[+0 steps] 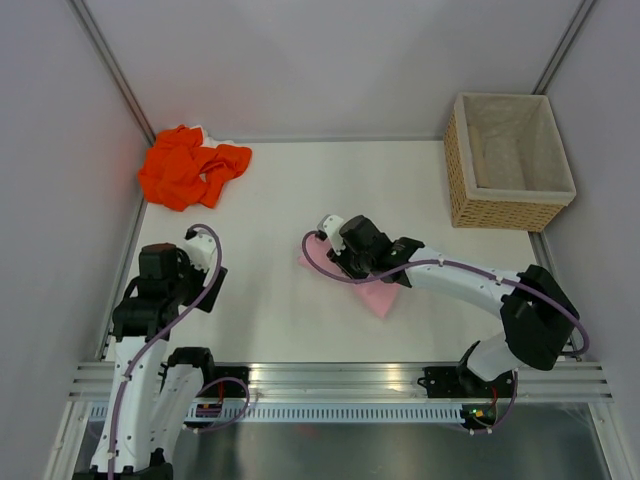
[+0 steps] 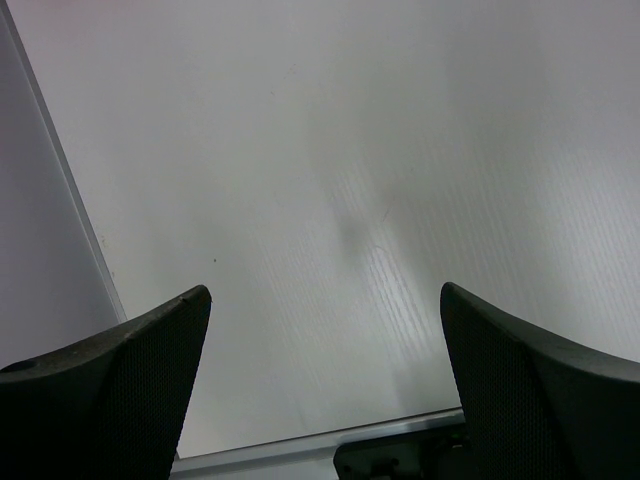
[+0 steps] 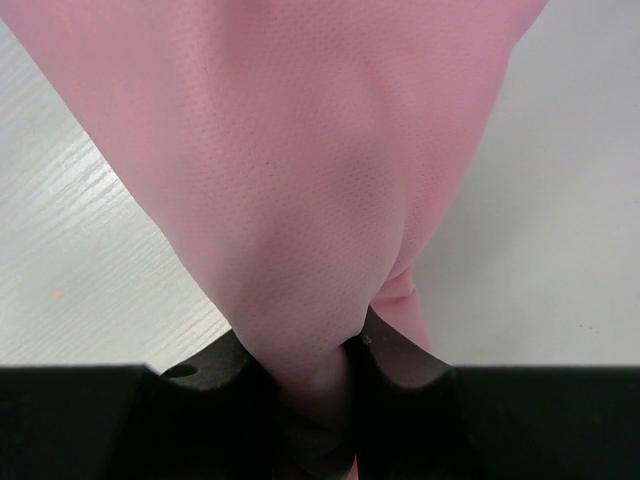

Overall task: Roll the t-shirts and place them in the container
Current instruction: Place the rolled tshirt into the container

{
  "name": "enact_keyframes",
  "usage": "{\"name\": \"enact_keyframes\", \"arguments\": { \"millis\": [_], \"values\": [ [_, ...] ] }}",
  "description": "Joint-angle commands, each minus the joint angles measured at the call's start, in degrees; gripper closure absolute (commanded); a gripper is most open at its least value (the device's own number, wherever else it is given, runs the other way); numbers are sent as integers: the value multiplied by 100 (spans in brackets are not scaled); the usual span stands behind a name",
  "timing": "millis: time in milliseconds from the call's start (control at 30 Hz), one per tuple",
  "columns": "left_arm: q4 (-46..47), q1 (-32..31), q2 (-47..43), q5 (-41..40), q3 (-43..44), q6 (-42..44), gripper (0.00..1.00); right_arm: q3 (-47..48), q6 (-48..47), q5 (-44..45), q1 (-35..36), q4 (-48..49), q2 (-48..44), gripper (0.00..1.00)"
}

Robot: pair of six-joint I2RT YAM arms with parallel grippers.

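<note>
Left fingers (image 2: 120,390) stand wide apart above the counter (image 1: 280,200), holding nothing. Right fingers (image 3: 400,368) clamp a fold of the pink shirt (image 1: 378,296). Basket (image 1: 505,212): far right corner. Orange shirt (image 1: 190,165): crumpled, far left corner. Pink shirt: centre, nearer the near edge.

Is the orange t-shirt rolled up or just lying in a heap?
In a heap. The orange t-shirt lies crumpled, with bunched folds and no roll shape, in the far left corner.
</note>
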Motion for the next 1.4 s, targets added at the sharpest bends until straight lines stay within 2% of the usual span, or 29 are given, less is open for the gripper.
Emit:
{"name": "enact_keyframes", "arguments": {
  "millis": [0, 300, 600, 767, 900, 1000, 1133, 1267, 1367],
  "values": [
    [-190, 29, -129, -121, 112, -122, 0, -103, 226, -8, -100, 184, -352, 100],
    [-243, 29, -209, -121, -11, -140, 0, 169, 305, 18, -276, -158, -800, 100],
    [-155, 29, 309, 81, 418, -157, 0, 1117, -19, 54, -908, -589, -968, 100],
    [-50, 21, 634, 309, 876, 35, 0, 2075, -178, -8, -1681, -782, -670, 100],
    [82, 21, 1265, 625, 1254, 168, 0, 3102, -161, -17, -2446, -871, -353, 100],
    [310, 29, 1644, 845, 1570, 282, 0, 3394, -82, 185, -3087, -634, -203, 100],
    [408, 29, 2206, 1521, 1939, 773, 0, 3562, -29, 668, -3631, -29, -11, 100],
    [460, 29, 2900, 1558, 2413, 1502, 1, 3817, -2, 949, -4169, 315, 394, 100],
    [461, 29, 3637, 1575, 2800, 1461, 2, 4412, -20, 1064, -4547, 264, 885, 100]
  ]
}}
